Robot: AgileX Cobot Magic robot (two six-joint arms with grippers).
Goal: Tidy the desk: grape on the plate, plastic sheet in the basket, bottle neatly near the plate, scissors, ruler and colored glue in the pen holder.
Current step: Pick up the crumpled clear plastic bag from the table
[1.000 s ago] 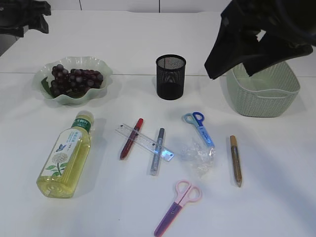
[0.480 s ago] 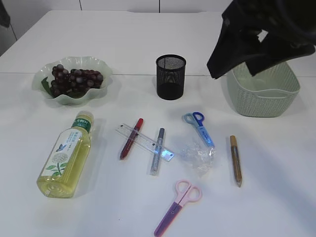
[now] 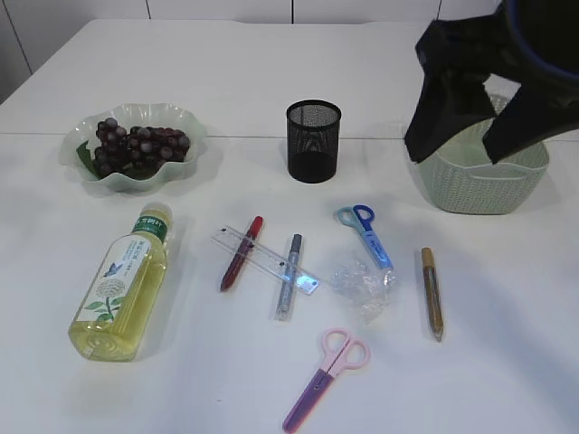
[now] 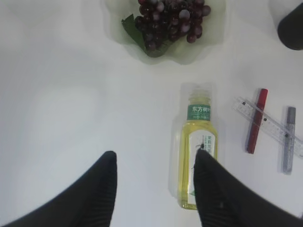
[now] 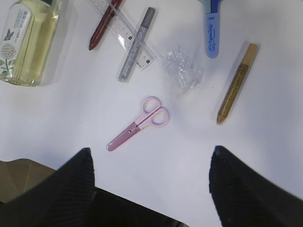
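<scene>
Grapes lie on the green plate. The bottle of yellow liquid lies on its side below the plate. A clear ruler rests across the red glue and silver glue. The crumpled plastic sheet sits between the blue scissors, pink scissors and gold glue. My right gripper hangs open and empty high over the front of the table. My left gripper is open and empty, high above the table just left of the bottle.
The black mesh pen holder stands upright at the middle back, between plate and basket. The right wrist view looks down on the pink scissors, the plastic sheet and the gold glue.
The left arm has drawn out of the exterior view at the top left. The right gripper has shifted right. Nothing on the table has moved.
</scene>
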